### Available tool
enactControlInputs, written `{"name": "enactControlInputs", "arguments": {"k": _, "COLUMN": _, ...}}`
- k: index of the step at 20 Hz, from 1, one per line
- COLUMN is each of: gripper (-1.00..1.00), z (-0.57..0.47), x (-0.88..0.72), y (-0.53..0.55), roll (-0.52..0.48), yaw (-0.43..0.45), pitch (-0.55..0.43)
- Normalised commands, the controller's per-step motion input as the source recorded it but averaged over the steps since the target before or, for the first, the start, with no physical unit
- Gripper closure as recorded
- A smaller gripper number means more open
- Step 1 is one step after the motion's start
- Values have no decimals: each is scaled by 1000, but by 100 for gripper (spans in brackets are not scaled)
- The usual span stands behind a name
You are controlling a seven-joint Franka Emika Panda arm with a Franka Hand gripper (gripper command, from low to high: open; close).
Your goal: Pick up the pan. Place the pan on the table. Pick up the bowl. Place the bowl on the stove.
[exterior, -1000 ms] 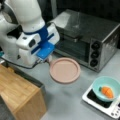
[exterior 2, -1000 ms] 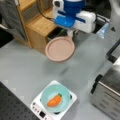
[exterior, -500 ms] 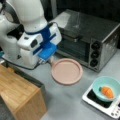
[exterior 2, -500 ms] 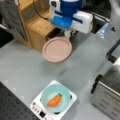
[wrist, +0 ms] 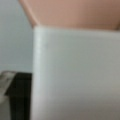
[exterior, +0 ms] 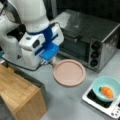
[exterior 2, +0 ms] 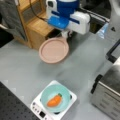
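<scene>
Your arm reaches down from a front view's upper left, its white wrist housing banded in blue. The gripper (exterior: 51, 60) hangs low at the end of it, pointing downward, and shows again in a front view (exterior 2: 65, 33) beneath the blue and white block. Its jaws are largely hidden under that housing.

I see a large steel toaster oven with black knobs (exterior: 92, 42) at a front view's right, its glass door facing the light wooden block-shaped counter (exterior: 20, 97) at that view's left. A small orange carrot-shaped toy (exterior 2: 54, 100) lies near a front view's bottom, well apart from the wooden counter (exterior 2: 35, 25) at that view's top left.
</scene>
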Motion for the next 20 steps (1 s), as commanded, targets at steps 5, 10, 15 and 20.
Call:
{"name": "enactControlInputs", "arguments": {"k": 5, "gripper": 100, "z": 337, "x": 637, "y": -354, "roll": -39, "yaw": 129, "pitch": 305}}
{"name": "enactControlInputs", "arguments": {"k": 10, "gripper": 100, "z": 333, "x": 598, "y": -354, "roll": -22, "yaw": 134, "pitch": 328}}
{"name": "enactControlInputs", "arguments": {"k": 15, "gripper": 100, "z": 243, "x": 519, "y": -301, "roll": 10, "yaw": 130, "pitch": 304}}
{"name": "enactControlInputs", "arguments": {"k": 20, "gripper": 100, "z": 149, "x": 460, "y": -295, "roll": 21, "yaw": 110, "pitch": 272}}
